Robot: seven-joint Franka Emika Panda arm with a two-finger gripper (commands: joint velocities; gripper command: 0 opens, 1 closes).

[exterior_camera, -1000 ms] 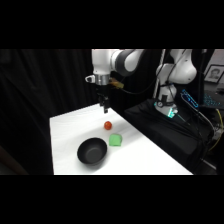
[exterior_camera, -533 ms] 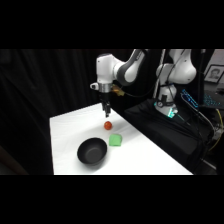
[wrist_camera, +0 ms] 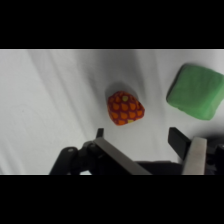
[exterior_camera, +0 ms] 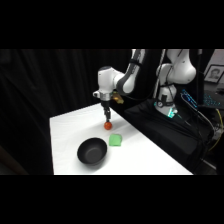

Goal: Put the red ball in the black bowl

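From the side view, the white arm has swung over and dropped since a second ago: its claw (exterior_camera: 107, 119), which then hung well above the white table (exterior_camera: 65, 135), now hangs lower, still some way above the small red-orange patterned ball (exterior_camera: 108, 126). That reads as the approach still under way and the grasp not yet made; the ball rests on the table where it was, not lifted. The round, glossy black bowl (exterior_camera: 92, 151) sits nearer the camera, apart from the ball, and the light green squarish block (exterior_camera: 116, 140) lies between them, just off to the side, so a carry to the bowl should pass beside it. In the wrist view, the claw (wrist_camera: 147, 142) is open, its two fingers spread wide, and the ball (wrist_camera: 125, 107) lies ahead of the fingertips, nearer the finger on the picture's left than centred in the gap. The green block (wrist_camera: 196, 91) lies well clear, beyond the other finger.
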